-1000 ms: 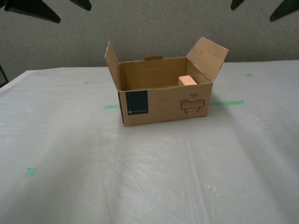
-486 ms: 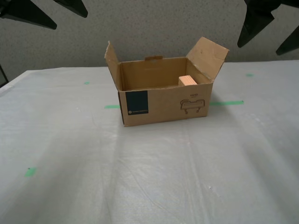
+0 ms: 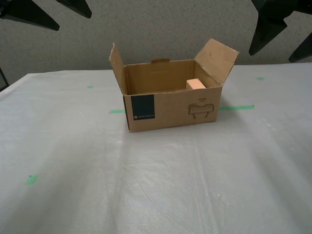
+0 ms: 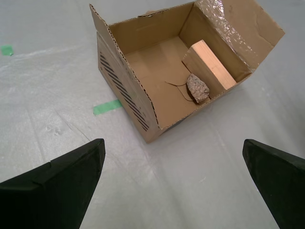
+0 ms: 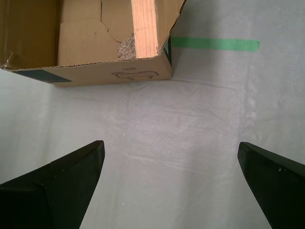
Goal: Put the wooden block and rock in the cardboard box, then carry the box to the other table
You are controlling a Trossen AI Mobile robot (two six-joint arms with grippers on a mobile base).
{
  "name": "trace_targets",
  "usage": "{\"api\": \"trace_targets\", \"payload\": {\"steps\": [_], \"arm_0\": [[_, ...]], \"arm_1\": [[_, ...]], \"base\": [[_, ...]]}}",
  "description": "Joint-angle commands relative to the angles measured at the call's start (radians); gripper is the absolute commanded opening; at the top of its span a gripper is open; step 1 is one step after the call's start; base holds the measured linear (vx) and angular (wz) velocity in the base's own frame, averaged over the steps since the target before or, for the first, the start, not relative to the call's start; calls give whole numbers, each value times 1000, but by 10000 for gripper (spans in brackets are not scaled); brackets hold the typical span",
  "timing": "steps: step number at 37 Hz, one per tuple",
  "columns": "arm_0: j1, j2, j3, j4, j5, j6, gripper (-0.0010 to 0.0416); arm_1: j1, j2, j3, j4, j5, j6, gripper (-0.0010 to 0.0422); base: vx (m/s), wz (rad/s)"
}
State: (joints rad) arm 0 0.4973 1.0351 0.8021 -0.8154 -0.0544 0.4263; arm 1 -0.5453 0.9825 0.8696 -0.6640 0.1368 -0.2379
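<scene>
Since the wooden block [image 4: 209, 67] and rock [image 4: 197, 88] lie touching inside the cardboard box [image 4: 128, 90] on the sheeted bench [image 3: 161, 180], we judge loading done. Our first pincer [image 5: 171, 183] and second pincer [image 4: 174, 181] gape wide, empty, box ahead of both.

Front-on exterior — overhead wrists, shared cardboard box [image 3: 171, 97]

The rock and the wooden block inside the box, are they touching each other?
Touching. The second wrist view shows the rock resting against the wooden block with no gap, on the cardboard box floor.
</scene>
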Motion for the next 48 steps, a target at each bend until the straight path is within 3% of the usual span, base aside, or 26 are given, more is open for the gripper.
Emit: {"api": "trace_targets", "payload": {"steps": [1, 48], "arm_0": [[0, 0, 5, 2, 2, 4, 390], [0, 0, 3, 1, 2, 4, 389]], "arm_1": [[0, 0, 0, 1, 2, -2, 396], [0, 0, 0, 1, 2, -2, 396]], "base": [[0, 0], [0, 0]]}}
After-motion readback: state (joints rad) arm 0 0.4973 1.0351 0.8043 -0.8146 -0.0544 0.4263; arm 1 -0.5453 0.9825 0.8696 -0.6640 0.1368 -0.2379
